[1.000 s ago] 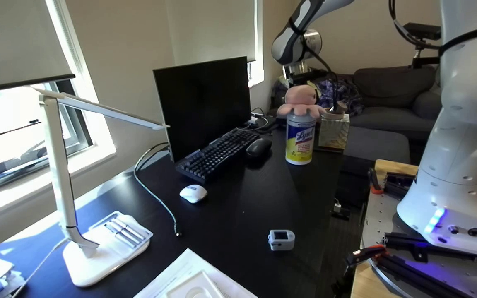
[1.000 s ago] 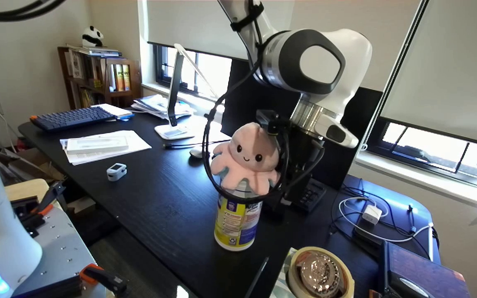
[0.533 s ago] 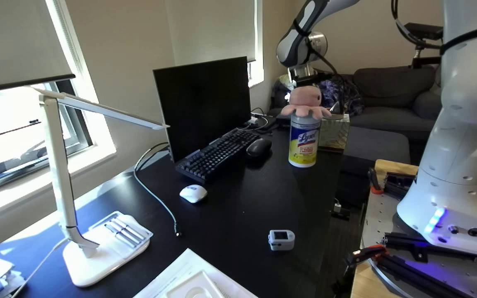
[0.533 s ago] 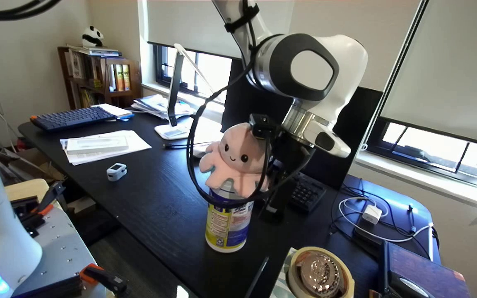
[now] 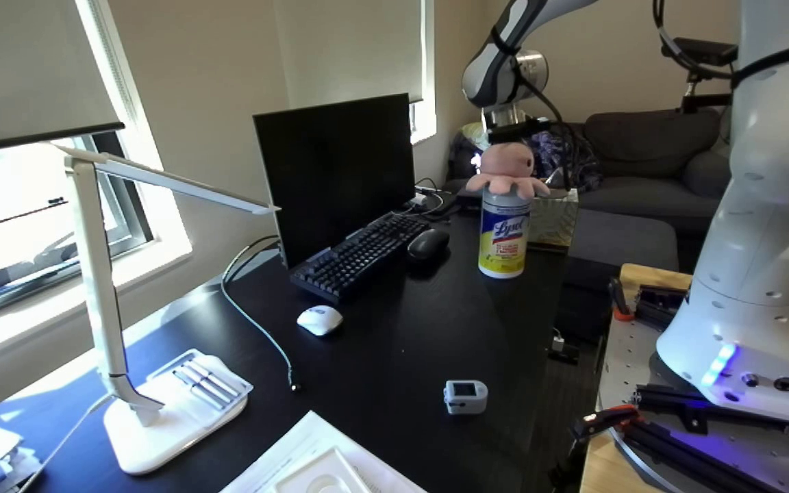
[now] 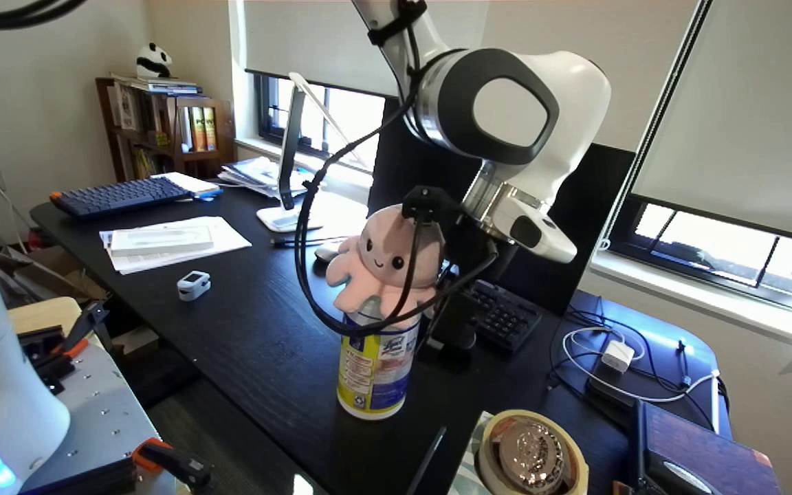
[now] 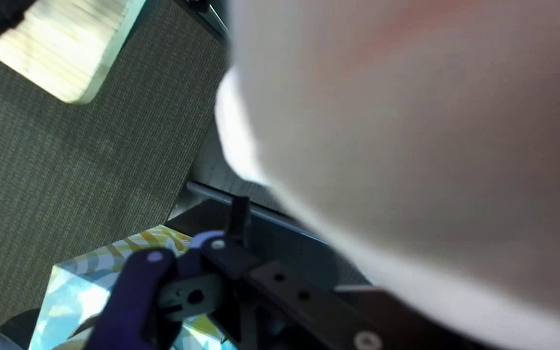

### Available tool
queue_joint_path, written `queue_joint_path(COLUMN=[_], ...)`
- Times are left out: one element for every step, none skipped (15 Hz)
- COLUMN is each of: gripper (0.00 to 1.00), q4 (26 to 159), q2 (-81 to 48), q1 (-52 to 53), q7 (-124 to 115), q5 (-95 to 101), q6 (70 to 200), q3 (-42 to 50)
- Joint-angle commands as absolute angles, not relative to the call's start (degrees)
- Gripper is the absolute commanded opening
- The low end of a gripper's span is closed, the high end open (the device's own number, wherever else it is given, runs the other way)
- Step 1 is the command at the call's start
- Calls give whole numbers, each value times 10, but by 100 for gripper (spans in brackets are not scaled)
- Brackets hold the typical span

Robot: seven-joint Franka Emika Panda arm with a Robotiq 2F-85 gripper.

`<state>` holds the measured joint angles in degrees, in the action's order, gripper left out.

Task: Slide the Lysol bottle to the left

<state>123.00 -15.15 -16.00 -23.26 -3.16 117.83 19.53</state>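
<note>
Plush octopus sits on Lysol bottle. In an exterior view, keyboard lies left of bottle, box behind right.

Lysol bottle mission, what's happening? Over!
Gripper mostly hidden, open or shut unclear. Lysol bottle upright on desk, pink octopus plush on top. Possible snag: black cable loop in front of bottle in an exterior view.

Dark sofa, bright windows

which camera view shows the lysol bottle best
An exterior view: there the bottle faces the camera, Lysol clearly readable. In an exterior view where a cable crosses it, its front is turned partly away. The toy covers its top in both. In the wrist view I can't make it out past a blurred pale shape.
</note>
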Motion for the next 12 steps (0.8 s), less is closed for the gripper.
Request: queue_joint_path(gripper=[100, 100, 100, 100, 100, 100, 100, 100, 100, 100, 100, 100], q4=[1251, 1251, 1247, 1241, 1227, 1218, 1202, 1190, 1173, 1161, 1141, 1127], q2=[-129, -128, -131, -135, -141, -144, -148, -149, -150, -145, -137, -130], q1=[-158, -158, -156, -157, -161, -164, -168, -170, -173, -174, -173, -174], q7=[-262, -265, -286, -300, -310, -322, -334, -345, -352, -356, -363, -367], q5=[-56, -60, -57, -60, -63, -65, -65, -62, -61, -58, -49, -47], q6=[1175, 1175, 1184, 1186, 1181, 1182, 1175, 1175, 1175, 1166, 1152, 1145], q3=[193, 193, 197, 199, 202, 205, 210, 215, 218, 222, 227, 229])
